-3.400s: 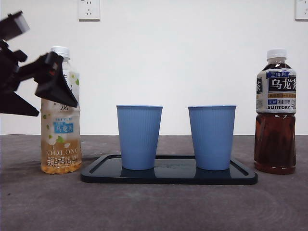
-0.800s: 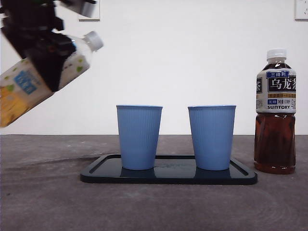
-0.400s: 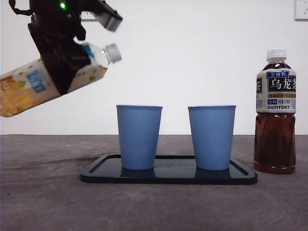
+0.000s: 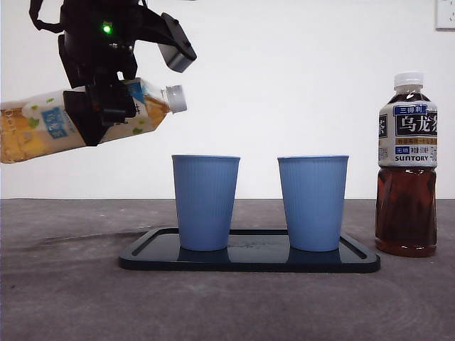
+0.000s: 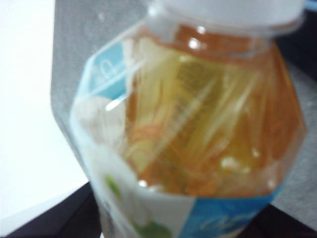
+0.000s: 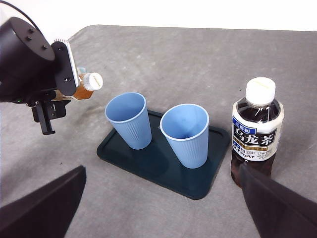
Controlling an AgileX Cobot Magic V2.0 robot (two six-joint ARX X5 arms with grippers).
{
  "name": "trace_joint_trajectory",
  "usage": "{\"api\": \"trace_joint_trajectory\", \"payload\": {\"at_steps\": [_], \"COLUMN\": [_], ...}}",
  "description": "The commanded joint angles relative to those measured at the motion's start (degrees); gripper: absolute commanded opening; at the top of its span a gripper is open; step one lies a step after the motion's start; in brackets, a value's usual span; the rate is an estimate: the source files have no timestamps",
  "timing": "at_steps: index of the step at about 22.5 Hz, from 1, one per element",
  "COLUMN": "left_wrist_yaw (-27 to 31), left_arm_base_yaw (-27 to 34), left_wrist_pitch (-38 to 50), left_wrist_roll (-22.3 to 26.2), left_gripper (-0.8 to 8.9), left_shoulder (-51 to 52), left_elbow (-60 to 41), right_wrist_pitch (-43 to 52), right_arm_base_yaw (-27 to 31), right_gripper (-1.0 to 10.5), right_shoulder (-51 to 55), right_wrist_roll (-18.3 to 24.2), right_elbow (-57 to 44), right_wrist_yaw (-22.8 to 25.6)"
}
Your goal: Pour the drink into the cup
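Left tool (image 4: 106, 106) clamped on tea bottle (image 4: 85, 121), now nearly level, cap nearer left cup (image 4: 205, 202) than before, still short of its rim. Right tool's jaws apart, high above tabletop (image 6: 163, 54).

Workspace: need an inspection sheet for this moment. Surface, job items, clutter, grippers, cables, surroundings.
Surface: grey table, dark tray on it.
Job's things: light tea bottle held nearly level in the air, white cap on, neck toward the near blue cup; second blue cup beside it on the tray, both upright.
Clutter: dark tea bottle upright, capped, beside the tray.
Grippers: left gripper shut on the light tea bottle; right gripper open, holding nothing.
Cables: black loop on the left arm.
Surroundings: white wall, wall socket.
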State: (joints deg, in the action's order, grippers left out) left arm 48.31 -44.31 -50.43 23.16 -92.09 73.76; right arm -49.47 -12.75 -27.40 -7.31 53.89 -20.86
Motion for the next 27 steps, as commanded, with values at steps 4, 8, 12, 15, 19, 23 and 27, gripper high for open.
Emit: {"api": "trace_joint_trajectory", "payload": {"at_steps": [4, 8, 12, 15, 19, 23, 27], "left_wrist_yaw": [4.52, 6.86, 9.64, 11.32, 11.91, 13.29, 15.41], "left_arm_base_yaw": [-1.27, -1.97, -2.58, -2.97, -3.34, -3.61, -3.69], "left_wrist_pitch": [0.70, 1.16, 1.81, 2.38, 2.47, 2.49, 2.45], "left_wrist_roll": [2.38, 3.26, 4.94, 6.43, 6.91, 7.82, 7.96], "left_gripper": [2.39, 2.39, 2.38, 2.38, 2.38, 2.39, 2.39], "left_shoulder": [-2.49, -3.61, -4.85, -5.92, -6.84, -6.93, -6.93], "left_elbow": [1.88, 1.88, 1.88, 1.88, 1.88, 1.88, 1.88], "right_wrist_pitch": [0.48, 0.48, 0.48, 0.46, 0.17, 0.09, 0.11], "right_arm_base_yaw": [-0.24, -0.24, -0.24, -0.24, -0.24, -0.24, -0.24], "right_gripper": [4.9, 5.0, 4.9, 4.9, 4.9, 5.0, 4.9], "right_shoulder": [-0.20, -0.20, -0.20, -0.20, -0.17, -0.17, -0.17], "right_wrist_roll": [0.02, 0.02, 0.02, 0.02, 0.02, 0.02, 0.04], "right_elbow": [0.83, 0.83, 0.83, 0.83, 0.83, 0.83, 0.83], "right_wrist_yaw": [-0.33, -0.33, -0.33, -0.33, -0.33, -0.33, -0.33]}}
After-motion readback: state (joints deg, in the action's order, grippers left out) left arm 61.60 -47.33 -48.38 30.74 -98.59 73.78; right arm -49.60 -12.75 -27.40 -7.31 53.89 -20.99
